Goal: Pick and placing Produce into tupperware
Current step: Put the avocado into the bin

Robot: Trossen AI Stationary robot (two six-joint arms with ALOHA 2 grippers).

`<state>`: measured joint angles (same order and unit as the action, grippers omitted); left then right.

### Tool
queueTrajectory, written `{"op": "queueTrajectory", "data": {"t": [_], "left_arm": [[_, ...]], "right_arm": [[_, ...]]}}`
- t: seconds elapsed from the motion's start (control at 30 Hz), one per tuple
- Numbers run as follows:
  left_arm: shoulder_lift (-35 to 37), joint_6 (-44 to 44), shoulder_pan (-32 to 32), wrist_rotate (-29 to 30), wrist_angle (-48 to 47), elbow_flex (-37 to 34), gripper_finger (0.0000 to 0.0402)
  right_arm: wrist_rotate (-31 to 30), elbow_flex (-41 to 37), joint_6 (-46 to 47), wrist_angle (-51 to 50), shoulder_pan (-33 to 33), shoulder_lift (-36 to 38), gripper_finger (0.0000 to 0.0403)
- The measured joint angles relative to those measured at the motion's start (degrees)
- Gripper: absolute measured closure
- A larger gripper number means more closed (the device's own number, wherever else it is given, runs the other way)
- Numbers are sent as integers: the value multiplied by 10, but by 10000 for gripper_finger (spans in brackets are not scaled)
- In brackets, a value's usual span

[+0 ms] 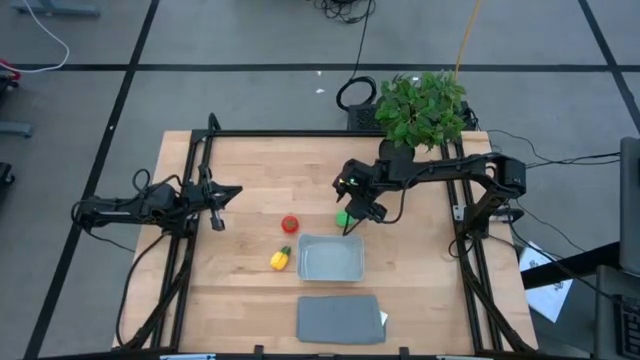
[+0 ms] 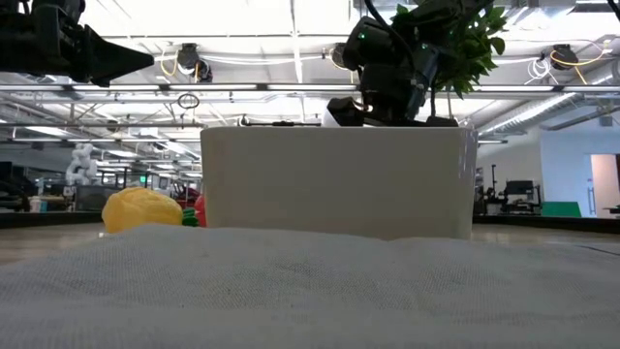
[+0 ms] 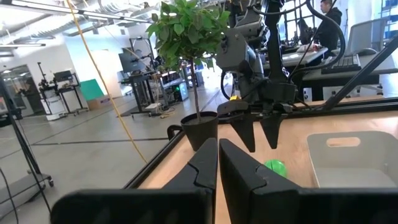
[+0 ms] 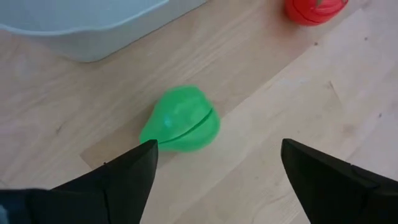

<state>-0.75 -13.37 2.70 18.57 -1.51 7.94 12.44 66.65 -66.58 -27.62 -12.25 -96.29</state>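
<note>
The round green piece point(image 4: 180, 119) lies on the wooden table just beyond the tupperware's far edge. My right gripper point(image 4: 219, 148) hovers open above it, touching nothing; the left wrist view shows its fingertips point(image 3: 261, 146) above the green piece point(image 3: 275, 167). The red piece point(image 1: 290, 225) sits left of the green one. The yellow piece with a green tip point(image 1: 280, 259) lies beside the left wall of the light blue-grey tupperware point(image 1: 330, 258). My left gripper point(image 1: 232, 192) waits shut over the table's left part.
A flat darker grey cloth point(image 1: 340, 318) lies near the table's near edge, in front of the tupperware. A potted leafy plant point(image 1: 420, 105) stands at the far edge, behind my right arm. Bare wood lies between my left gripper and the produce.
</note>
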Motion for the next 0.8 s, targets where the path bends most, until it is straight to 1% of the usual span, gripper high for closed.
{"op": "queueTrajectory", "data": {"t": [0.13, 0.27, 0.33, 0.5, 0.57, 0.8], "left_arm": [[0, 0, 0, 0, 0, 0, 380], [0, 0, 0, 0, 0, 0, 380], [0, 0, 0, 0, 0, 0, 380], [0, 1, 0, 0, -1, 0, 380], [0, 1, 0, 0, -1, 0, 380], [0, 1, 0, 0, -1, 0, 380]], "right_arm": [[30, 0, 20, 8, 0, -4, 65], [33, 0, 39, 18, 0, -9, 64], [44, 0, 40, 18, 0, -9, 64], [45, -12, 70, 39, 0, -11, 64], [46, -24, 81, 63, 0, -11, 64], [48, -57, 93, 105, 0, -11, 64]]}}
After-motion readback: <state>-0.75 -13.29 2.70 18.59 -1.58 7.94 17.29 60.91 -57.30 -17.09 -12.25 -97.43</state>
